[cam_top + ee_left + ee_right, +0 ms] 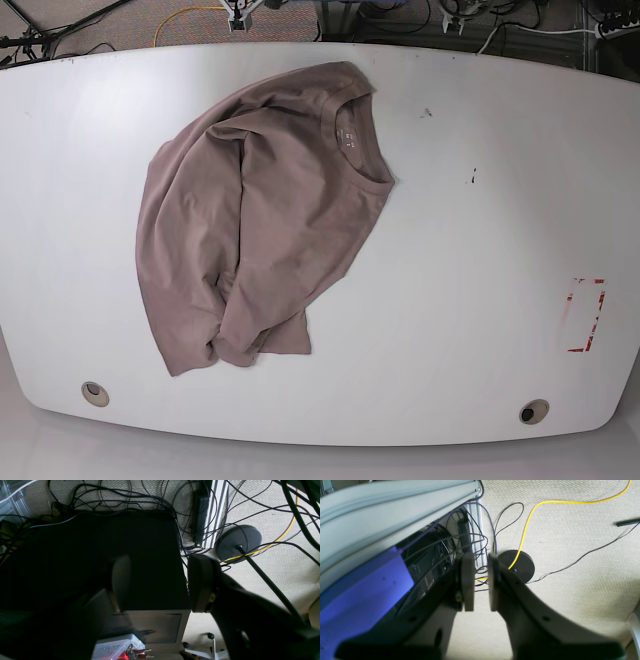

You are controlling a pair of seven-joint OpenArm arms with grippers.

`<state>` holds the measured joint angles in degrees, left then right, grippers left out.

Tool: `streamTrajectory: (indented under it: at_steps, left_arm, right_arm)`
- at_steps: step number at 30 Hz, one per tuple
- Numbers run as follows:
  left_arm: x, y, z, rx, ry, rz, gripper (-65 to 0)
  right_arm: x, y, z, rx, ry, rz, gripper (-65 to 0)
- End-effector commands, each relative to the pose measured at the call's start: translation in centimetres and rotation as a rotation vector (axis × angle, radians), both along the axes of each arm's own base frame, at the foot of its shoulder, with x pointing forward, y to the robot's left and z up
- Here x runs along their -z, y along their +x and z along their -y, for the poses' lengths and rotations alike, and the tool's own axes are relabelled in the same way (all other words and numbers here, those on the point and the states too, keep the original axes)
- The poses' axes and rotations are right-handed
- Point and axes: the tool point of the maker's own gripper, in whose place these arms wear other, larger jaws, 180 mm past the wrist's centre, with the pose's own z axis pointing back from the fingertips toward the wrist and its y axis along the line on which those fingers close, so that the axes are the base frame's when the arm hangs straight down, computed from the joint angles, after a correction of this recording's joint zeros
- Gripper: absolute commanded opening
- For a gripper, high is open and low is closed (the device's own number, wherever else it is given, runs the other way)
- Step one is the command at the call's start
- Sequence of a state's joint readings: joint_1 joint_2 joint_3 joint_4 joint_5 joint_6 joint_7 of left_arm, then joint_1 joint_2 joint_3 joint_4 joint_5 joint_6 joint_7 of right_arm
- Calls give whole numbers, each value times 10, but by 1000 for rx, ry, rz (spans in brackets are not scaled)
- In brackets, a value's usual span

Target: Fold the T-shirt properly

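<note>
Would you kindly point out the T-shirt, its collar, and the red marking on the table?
T-shirt [260,230]: base view, middle of the crumpled body.
Collar [362,135]: base view, ribbed neck band.
Red marking [585,314]: base view, centre of the rectangle near the table's right edge.

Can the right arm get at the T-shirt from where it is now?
Probably yes. The T-shirt lies crumpled on the table with nothing on it. The right gripper, slightly open, hangs off the table over the floor, so it must first come over.

No readable text, T-shirt [262,215] collar print too small
</note>
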<state>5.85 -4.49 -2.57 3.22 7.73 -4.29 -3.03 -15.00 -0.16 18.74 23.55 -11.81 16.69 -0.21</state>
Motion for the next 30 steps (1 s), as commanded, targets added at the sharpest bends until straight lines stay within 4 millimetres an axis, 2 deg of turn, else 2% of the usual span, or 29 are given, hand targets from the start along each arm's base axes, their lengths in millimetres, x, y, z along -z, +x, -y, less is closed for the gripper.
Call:
streamTrajectory:
  at_steps: [1, 22, 24, 30]
  left_arm:
    - [0, 1, -1, 11, 2, 12, -319]
    - [0, 7, -1, 12, -2, 61, -319]
    - [-1, 1, -1, 12, -2, 58, -319]
    - [-1, -2, -1, 12, -3, 57, -319]
  right_arm:
    - [0, 7, -1, -12, 6, 15, -556]
    - [-1, 14, 1, -5, -1, 58, -556]
    - [-1, 14, 1, -5, -1, 58, -556]
    - [-1, 14, 2, -5, -2, 58, -556]
